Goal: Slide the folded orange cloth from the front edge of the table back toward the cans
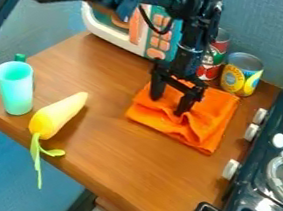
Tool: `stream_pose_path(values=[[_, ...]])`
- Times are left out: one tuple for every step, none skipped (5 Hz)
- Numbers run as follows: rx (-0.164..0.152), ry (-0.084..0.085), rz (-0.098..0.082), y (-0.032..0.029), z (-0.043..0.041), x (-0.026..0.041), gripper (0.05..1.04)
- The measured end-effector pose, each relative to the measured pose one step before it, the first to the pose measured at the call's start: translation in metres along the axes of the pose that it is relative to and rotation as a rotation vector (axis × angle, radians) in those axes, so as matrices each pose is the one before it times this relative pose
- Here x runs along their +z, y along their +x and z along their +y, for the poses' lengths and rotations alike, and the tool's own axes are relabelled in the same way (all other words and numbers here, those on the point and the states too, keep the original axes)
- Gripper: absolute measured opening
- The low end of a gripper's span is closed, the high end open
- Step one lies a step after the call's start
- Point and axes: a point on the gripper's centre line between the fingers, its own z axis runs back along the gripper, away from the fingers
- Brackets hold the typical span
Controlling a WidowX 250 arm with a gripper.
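The black gripper (pixel 167 106) hangs down over an orange cloth (pixel 174 125) on the wooden counter, its two fingers spread apart with the tips at the cloth's surface. Folds of the cloth rise just in front of and beside the right fingertip. Whether the tips press on the cloth, I cannot tell. A yellow toy vegetable with green leaves (pixel 58 114) lies near the counter's left front edge. Upright to its left is a teal cup (pixel 15 88), with a small green-topped item (pixel 20 57) partly hidden behind it.
Two cans, one red (pixel 212 63) and one yellow and blue (pixel 241 75), stand behind the cloth by the wall. A toy microwave (pixel 112 31) is at the back left. The dark stove (pixel 254 181) with white knobs borders the counter (pixel 123 155) on the right.
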Motion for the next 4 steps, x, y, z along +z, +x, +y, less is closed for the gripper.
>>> stream_pose_path(values=[[-0.0002, 0.0012, -0.0246, -0.00206, 0.00007, -0.00134, 1.001], [0.0032, 0.0006, -0.0122, -0.01580, 0.00144, 0.00416, 1.001], [0.0124, 0.0037, -0.0547, -0.00924, 0.00579, 0.01755, 1.001], [0.0287, -0.0072, -0.0943, -0.00183, 0.00565, 0.02395, 1.001]])
